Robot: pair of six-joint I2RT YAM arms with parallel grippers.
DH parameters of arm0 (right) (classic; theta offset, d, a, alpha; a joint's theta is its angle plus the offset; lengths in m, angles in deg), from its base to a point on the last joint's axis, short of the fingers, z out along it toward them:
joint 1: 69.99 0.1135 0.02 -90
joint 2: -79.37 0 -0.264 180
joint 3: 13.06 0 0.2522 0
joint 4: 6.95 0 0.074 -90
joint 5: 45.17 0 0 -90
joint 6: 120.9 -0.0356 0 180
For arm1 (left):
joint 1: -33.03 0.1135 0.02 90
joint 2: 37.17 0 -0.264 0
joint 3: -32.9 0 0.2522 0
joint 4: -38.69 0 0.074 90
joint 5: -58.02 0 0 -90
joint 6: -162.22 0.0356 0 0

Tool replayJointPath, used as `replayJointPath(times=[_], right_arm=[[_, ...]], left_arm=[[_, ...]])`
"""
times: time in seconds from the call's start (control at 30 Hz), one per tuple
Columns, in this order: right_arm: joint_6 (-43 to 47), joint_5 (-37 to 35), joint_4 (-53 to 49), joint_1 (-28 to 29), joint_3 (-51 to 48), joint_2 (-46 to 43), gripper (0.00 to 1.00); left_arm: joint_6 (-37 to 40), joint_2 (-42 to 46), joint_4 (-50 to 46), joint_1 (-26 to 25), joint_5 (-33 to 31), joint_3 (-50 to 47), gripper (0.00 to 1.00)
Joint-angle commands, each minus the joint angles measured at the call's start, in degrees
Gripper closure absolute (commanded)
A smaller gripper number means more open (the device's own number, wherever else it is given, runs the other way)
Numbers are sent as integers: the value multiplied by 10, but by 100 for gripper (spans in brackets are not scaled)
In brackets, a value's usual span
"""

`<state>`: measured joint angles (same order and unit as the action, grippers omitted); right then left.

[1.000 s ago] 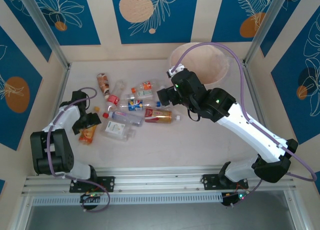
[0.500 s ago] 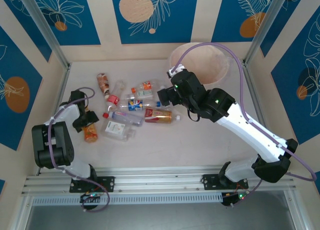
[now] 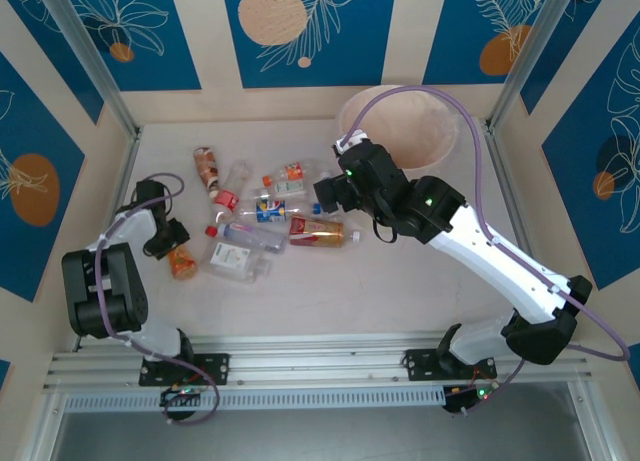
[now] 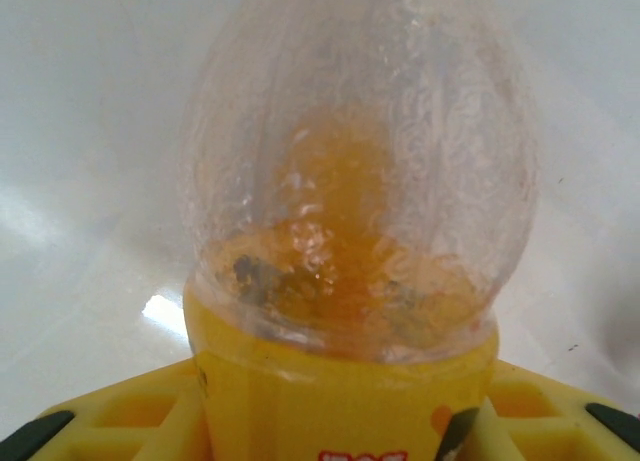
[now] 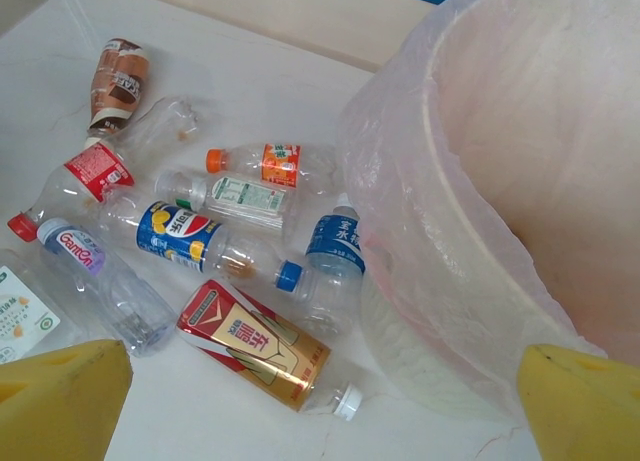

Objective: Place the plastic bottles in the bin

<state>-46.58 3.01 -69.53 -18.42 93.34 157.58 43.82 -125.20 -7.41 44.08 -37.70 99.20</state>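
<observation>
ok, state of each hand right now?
Left hand: closed on the orange-label bottle.
Right hand: open, holding nothing.

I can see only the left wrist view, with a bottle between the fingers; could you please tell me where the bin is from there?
Observer: The bin stands at the far right corner, across the table from the left end effector and its orange bottle.
Operator: Thank you. Do other bottles remain?
Observer: Yes, several lie mid-table, including a gold bottle.
Operator: And the other arm?
Observer: The right end effector is open and empty, hovering between those bottles and the bin.
</observation>
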Motion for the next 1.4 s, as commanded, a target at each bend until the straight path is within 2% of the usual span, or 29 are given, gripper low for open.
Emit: replayJointPath(times=[0.0,0.33,0.47,0.6,0.77,1.1,1.23,1.37], right_arm=[[-18,-5,12,-5,-5,-3,1],[-28,10,29,-12,-17,-3,1],[-31,24,38,-18,-18,-1,1],[-40,38,45,-25,-17,-5,1],[-48,93,60,-44,-13,-11,1],[-59,222,83,-92,22,-10,1],[-64,274,94,-112,38,-14,0],[-76,330,112,-134,48,-12,4]], left_arm=[[7,37,-4,8,-13,6,62],[22,137,-15,3,56,28,65],[26,191,-8,-18,85,42,65],[27,231,6,-62,97,59,65],[26,250,42,-136,101,81,65],[49,210,120,-276,115,147,65],[77,198,174,-317,141,158,65],[112,181,216,-357,179,173,65]])
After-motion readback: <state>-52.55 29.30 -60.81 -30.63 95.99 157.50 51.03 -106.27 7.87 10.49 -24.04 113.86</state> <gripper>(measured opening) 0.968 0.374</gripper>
